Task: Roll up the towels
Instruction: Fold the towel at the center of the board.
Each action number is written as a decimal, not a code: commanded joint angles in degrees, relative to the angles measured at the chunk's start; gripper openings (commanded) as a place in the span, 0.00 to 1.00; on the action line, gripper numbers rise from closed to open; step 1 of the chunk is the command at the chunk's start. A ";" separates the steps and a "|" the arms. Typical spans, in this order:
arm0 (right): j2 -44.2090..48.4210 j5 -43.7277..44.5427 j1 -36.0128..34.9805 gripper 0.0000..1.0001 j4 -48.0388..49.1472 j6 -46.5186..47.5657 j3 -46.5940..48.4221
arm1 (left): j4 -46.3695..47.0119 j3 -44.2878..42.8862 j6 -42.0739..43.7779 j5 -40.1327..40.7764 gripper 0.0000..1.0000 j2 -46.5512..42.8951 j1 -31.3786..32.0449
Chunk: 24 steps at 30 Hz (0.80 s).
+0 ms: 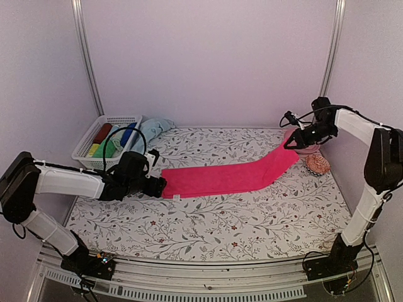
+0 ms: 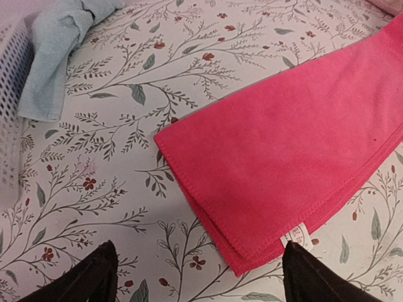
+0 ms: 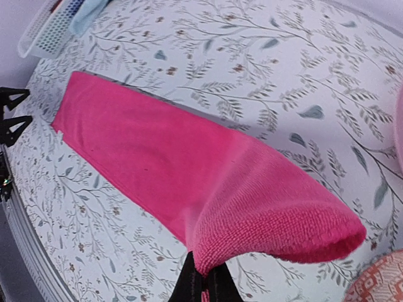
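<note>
- Table (image 1: 208, 220): a surface covered in a white cloth printed with grey sprigs and small red flowers. It fills the floor of the white-walled enclosure.
- Pink towel (image 1: 233, 176) (image 2: 296, 151) (image 3: 189, 170): a long narrow strip, folded lengthwise, lying flat across the middle of the table from left to right. Its right end rises off the cloth toward the far right corner. Its left short end lies flat on the table.
- Basket (image 1: 88, 141) (image 2: 9, 94) (image 3: 47, 28): white perforated plastic, standing at the far left corner of the table.
- Pale blue towel (image 1: 151, 129) (image 2: 53, 56) (image 3: 88, 12): crumpled and unrolled, lying on the table against the basket's right wall.
- Left gripper (image 1: 160, 185) (image 2: 201, 283): low over the table at the pink towel's left end. Its jaws are spread wide and hold nothing. One dark fingertip (image 2: 308, 274) sits just beside the towel's near corner.
- Right gripper (image 1: 293, 143) (image 3: 201, 283): its jaws are clamped on the pink towel's right end, holding it clear of the table with the cloth hanging from their tips.
- Rolls in the basket: red (image 1: 102, 132), dark blue (image 1: 129, 133), green (image 1: 107, 150) and yellow (image 1: 94, 150), packed side by side.
- Round orange-patterned object (image 1: 317, 164) (image 3: 378, 283): on the table near the right wall, just beside the raised end of the towel.
- White label (image 2: 294, 234): sewn at the near corner of the pink towel's left end.
</note>
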<state>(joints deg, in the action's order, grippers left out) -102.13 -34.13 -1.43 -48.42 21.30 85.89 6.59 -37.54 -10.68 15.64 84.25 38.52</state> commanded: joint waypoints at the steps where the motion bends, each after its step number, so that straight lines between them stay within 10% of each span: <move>1: -1.65 -7.32 -7.79 0.02 -6.12 1.51 6.25 | 1.06 0.63 0.26 -0.64 0.92 -0.92 0.46; 24: -26.69 -8.17 -35.55 0.02 -0.05 -10.03 36.26 | 4.38 6.91 -3.46 -0.75 0.97 -11.80 -5.20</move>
<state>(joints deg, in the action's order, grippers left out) -125.23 -41.15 -34.83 -52.23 14.83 116.62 8.25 -32.25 -12.82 14.68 74.76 34.94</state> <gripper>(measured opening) 0.036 0.973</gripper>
